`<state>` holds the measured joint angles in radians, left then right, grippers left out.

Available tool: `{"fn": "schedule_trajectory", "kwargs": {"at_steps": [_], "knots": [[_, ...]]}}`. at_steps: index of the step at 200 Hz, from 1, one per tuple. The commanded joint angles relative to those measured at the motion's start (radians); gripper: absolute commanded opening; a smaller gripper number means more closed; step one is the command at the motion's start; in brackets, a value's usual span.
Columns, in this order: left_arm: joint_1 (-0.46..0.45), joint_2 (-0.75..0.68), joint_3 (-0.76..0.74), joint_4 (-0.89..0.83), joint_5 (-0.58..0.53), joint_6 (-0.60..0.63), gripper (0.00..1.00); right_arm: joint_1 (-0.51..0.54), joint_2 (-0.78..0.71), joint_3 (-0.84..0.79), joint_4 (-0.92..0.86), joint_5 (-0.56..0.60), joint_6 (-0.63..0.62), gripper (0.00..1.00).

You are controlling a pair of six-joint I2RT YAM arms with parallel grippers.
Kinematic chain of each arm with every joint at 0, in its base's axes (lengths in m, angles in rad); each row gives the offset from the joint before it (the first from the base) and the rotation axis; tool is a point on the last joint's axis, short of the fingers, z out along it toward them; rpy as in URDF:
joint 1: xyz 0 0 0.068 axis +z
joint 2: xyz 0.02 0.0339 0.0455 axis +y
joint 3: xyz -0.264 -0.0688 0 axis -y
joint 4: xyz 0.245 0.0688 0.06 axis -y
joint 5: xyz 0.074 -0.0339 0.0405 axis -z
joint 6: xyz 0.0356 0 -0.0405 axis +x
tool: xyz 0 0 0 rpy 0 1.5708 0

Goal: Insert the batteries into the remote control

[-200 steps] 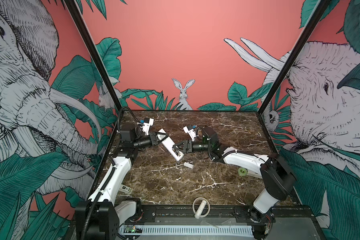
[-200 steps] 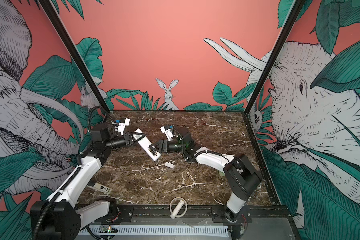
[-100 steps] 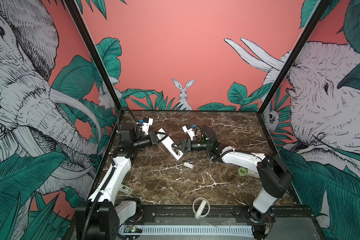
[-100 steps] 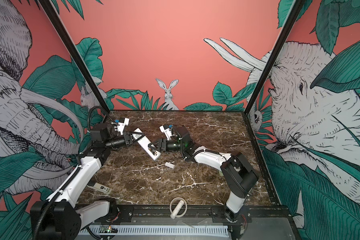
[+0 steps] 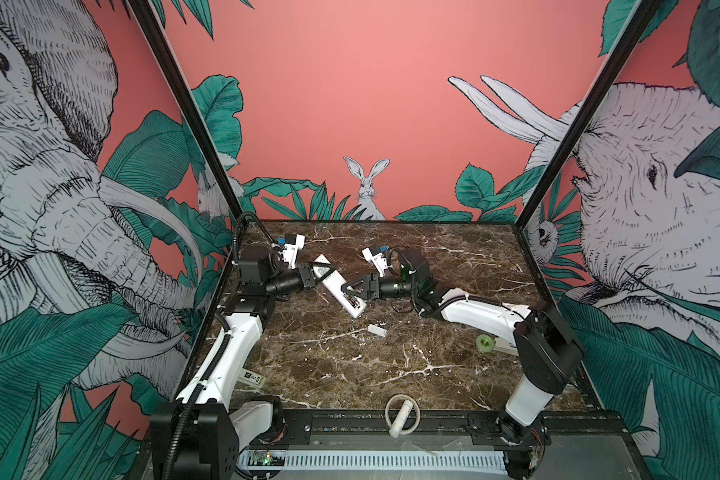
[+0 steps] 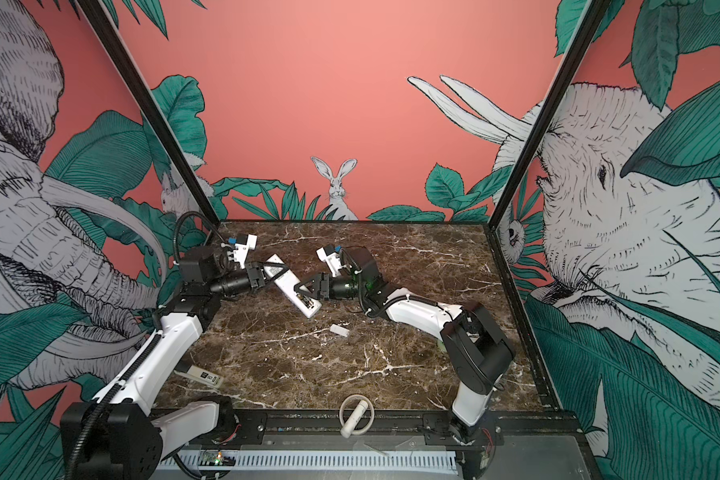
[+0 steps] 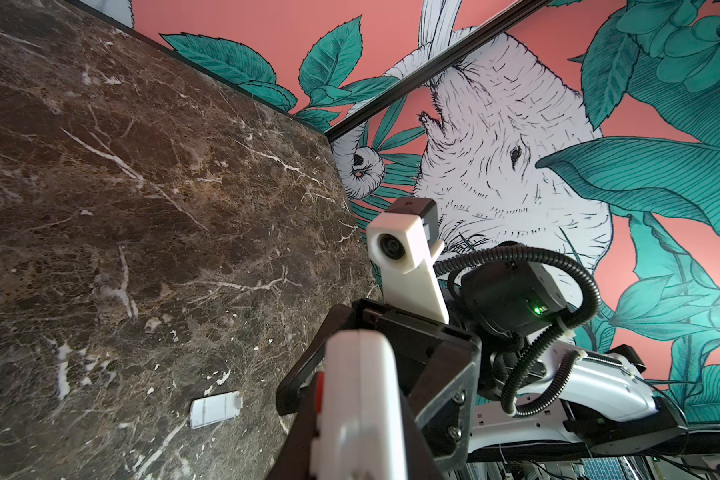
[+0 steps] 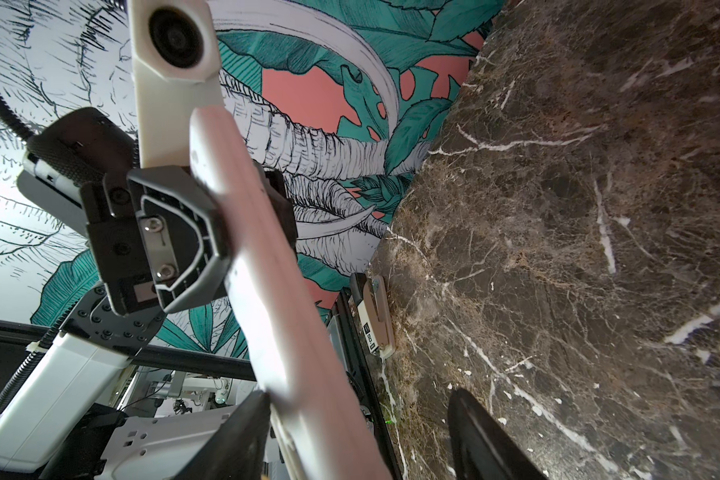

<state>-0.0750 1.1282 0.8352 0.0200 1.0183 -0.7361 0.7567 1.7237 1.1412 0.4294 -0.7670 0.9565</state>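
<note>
The white remote control hangs tilted above the marble table, its far end higher. My left gripper is shut on that far end; the left wrist view shows the remote clamped between the dark fingers of that gripper. My right gripper stands open around the remote's lower end. In the right wrist view one finger touches the remote and the other finger stands apart. Dark marks show in the open end compartment; the batteries cannot be made out.
A small white cover piece lies on the table below the remote. A green tape roll sits by the right arm. A labelled flat box lies at the left edge. A white cylinder with a ring rests at the front.
The right arm's elbow has drifted slightly left. Both grippers stay at the remote, which has not visibly moved.
</note>
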Motion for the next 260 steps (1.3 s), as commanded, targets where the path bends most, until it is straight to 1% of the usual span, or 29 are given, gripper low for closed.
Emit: {"fn": "schedule_trajectory", "kwargs": {"at_steps": [1,31,69,104,173,239,260], "knots": [[-0.015,-0.020,-0.007,0.004,0.091,-0.012,0.00,-0.010,0.003,0.046,0.063,0.054,-0.012,0.67],[-0.016,-0.013,-0.016,0.003,0.091,-0.010,0.00,-0.015,-0.019,0.048,0.077,0.043,-0.013,0.67],[-0.015,-0.014,-0.008,0.001,0.085,-0.015,0.00,-0.015,-0.039,0.021,0.029,0.032,-0.029,0.67],[-0.015,-0.015,-0.009,-0.017,0.064,-0.001,0.00,-0.008,-0.056,-0.042,0.121,0.002,0.036,0.68],[-0.015,-0.011,-0.014,-0.009,0.051,-0.009,0.00,0.018,-0.088,-0.106,0.186,-0.015,0.095,0.68],[-0.015,-0.013,-0.012,-0.004,0.037,-0.017,0.00,0.035,-0.087,-0.123,0.170,-0.012,0.081,0.68],[-0.015,-0.015,-0.012,-0.004,0.036,-0.019,0.00,0.036,-0.082,-0.130,0.162,-0.007,0.072,0.66]]}}
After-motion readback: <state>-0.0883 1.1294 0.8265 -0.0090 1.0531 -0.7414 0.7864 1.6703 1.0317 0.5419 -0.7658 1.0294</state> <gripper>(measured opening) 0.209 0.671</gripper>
